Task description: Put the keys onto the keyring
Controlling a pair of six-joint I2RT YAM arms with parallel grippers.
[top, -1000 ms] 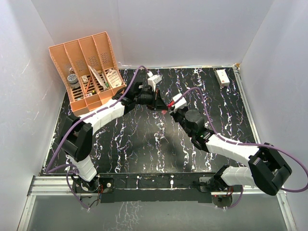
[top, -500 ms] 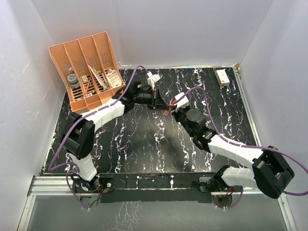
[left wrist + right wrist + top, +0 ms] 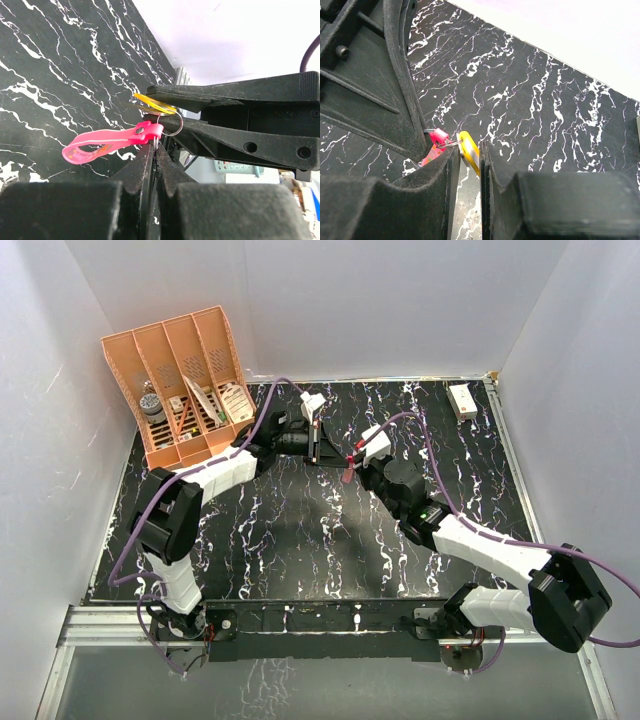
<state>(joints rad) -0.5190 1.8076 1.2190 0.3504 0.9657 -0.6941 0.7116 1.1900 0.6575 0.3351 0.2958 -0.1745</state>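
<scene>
Jaws of the left gripper (image 3: 155, 148) were pressed shut on the ring end of the keyring (image 3: 145, 131), pinching it just where the pink strap (image 3: 95, 148) joined its small metal ring (image 3: 173, 126). From that pinch the strap reached out to one side of the jaws, free in the air above the black marbled table (image 3: 60, 75), with its looped far end drooping slightly. The ring stood out on the other side of the jaws, toward the right gripper (image 3: 469, 148).

The right gripper's jaws were partly open around the key (image 3: 470, 156), a small yellow-gold piece edge-on between the two fingers, its end poking out past the fingertips toward the left gripper. In the left wrist view the key lay flat between the right gripper's fingers, just above the ring, and a thin wire of the ring ran up to the key's edge. Whether the ring ran through the key's hole could not be told.

From above, the two grippers stood tip to tip, with the strap dangling just below the point where they came together. An orange organizer (image 3: 185, 390) stood well behind the left gripper, and a small white box (image 3: 462, 400) lay far beyond the right one.
</scene>
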